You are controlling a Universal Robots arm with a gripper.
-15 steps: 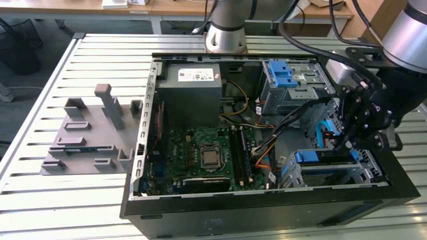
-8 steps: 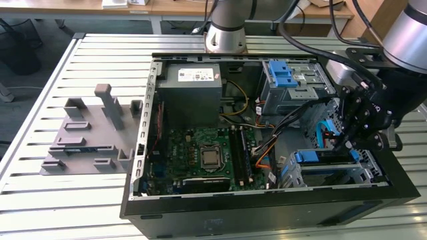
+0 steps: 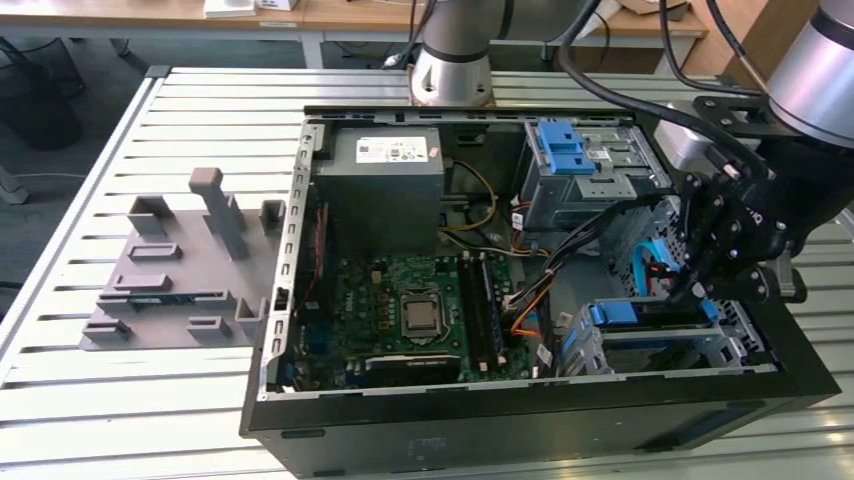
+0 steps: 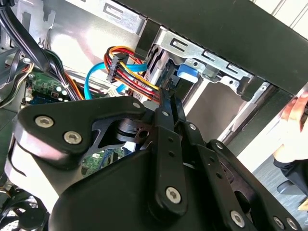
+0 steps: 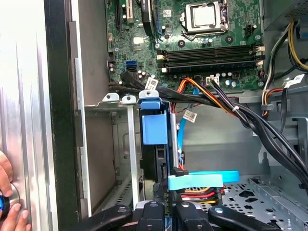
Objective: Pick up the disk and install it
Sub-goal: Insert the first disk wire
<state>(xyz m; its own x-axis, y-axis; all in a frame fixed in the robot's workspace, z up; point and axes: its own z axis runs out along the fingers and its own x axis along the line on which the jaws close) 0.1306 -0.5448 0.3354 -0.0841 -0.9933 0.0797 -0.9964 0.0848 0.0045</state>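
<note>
Blue-framed disk [image 5: 155,130] edge-on beside bay wall [image 5: 131,144]

Gripper [image 4: 166,103]: matt black metal links, bright steel screw heads. Computer case [image 3: 534,415]: black painted sheet metal outside, bare grey galvanised steel inside. Drive cage [image 5: 126,144]: dull stamped steel; blue bracket [image 5: 155,122] smooth plastic, slight sheen. Motherboard [image 5: 192,43]: green laminate, shiny metal CPU lid. Cables [image 5: 211,96]: glossy plastic sheathing in orange, red, black. Table [image 3: 200,400]: ribbed satin aluminium. Fixture block [image 3: 180,270]: matt grey plastic.
</note>
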